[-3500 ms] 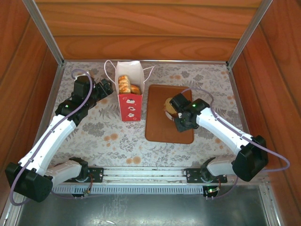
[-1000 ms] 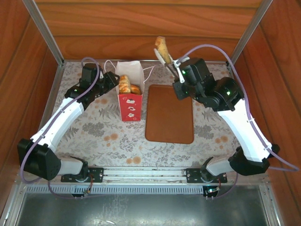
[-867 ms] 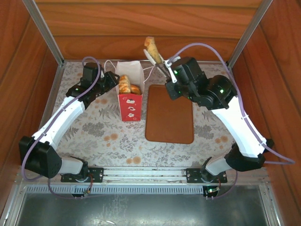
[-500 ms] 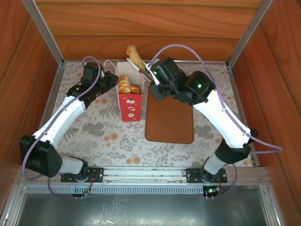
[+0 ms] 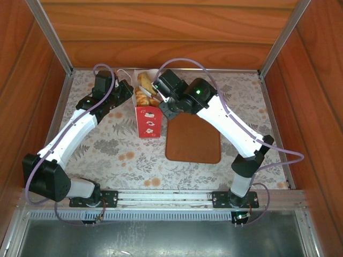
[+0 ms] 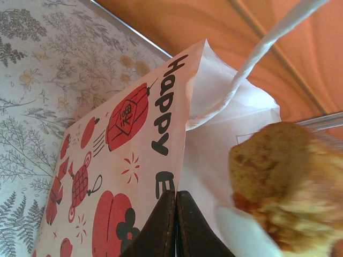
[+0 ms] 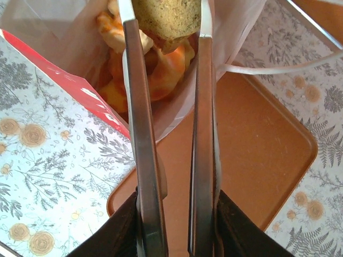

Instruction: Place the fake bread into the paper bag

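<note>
Right gripper (image 7: 166,32): two long fingers nearly parallel with a narrow gap, clamped on the sides of the tan slice (image 7: 166,13). From the top camera, the arm stretches from the right base across the board to the bag's mouth.
Tan slice: pinched between the right fingers, directly over the open top of the paper bag (image 5: 148,119). Whether its lower edge touches the pieces beneath cannot be told.
Left gripper (image 6: 176,222): dark fingers pressed together with no gap; the bag's folded edge runs straight in between them, so it has the bag wall pinched. From above, it sits at the bag's left rim.
Paper bag: upright on the floral table (image 5: 118,150), near the back, between the two grippers. White upper part, red lower band; the left wrist view shows red prints and black lettering on the side.
Pastries (image 7: 161,72): several golden-orange pieces heaped inside the bag, below the slice; exact count unclear.
Cord handle (image 7: 278,68): pale, thin, draped off the bag's right wall over the board.
Board (image 5: 193,136): flat, brown, rounded corners, lying just beside the bag on its right; top bare.
</note>
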Controlling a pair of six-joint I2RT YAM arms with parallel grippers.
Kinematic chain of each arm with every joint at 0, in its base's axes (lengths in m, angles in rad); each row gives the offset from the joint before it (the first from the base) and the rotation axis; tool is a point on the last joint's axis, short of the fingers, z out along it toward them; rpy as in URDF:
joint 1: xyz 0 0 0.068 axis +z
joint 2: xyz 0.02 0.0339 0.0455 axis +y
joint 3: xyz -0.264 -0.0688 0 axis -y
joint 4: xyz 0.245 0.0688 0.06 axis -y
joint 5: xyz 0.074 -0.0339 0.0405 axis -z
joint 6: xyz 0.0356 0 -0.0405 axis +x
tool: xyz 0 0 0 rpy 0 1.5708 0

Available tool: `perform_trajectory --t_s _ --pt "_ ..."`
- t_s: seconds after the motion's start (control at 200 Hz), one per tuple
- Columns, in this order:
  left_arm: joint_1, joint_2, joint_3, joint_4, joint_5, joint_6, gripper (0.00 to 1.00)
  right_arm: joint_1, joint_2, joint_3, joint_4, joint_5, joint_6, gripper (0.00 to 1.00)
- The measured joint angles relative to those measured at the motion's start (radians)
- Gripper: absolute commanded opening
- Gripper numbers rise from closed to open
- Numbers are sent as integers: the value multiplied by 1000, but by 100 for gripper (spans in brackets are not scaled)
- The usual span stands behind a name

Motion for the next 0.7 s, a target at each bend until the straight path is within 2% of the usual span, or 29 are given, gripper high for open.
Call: perform_trajectory --t_s 0.31,0.7 --pt "0 0 0 1 0 0 5 0 34 10 -49 37 24 38" --pt "0 0 0 4 1 0 4 -2 52 35 -70 47 38 48"
